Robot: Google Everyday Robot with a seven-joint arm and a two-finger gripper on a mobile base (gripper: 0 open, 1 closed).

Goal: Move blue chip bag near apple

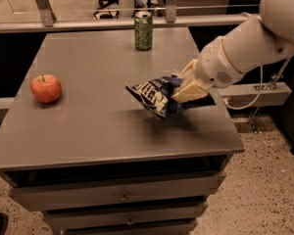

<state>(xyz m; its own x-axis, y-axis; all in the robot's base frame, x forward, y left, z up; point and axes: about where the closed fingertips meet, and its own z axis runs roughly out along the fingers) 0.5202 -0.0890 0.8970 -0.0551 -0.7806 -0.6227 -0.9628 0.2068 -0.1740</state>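
Since the bag (154, 96) is crinkly foil, light and soft, it should crumple rather than resist, and a pinch on the middle looks enough, though it may swing. It hangs just above the table's right half, its middle clamped between the closed fingers of the gripper (188, 89). The apple (45, 88) sits well apart, near the left edge. A can (143, 31) stands at the back. The table (88, 131) is flat and grey, with drawers (122, 197) beneath and speckled floor (264, 190) around.

Blue chip bag (152, 94) clamped at its middle by the gripper (186, 89), held above the grey table (88, 126), apple (46, 88) set well apart at left, green can (143, 31) stood at the back edge.
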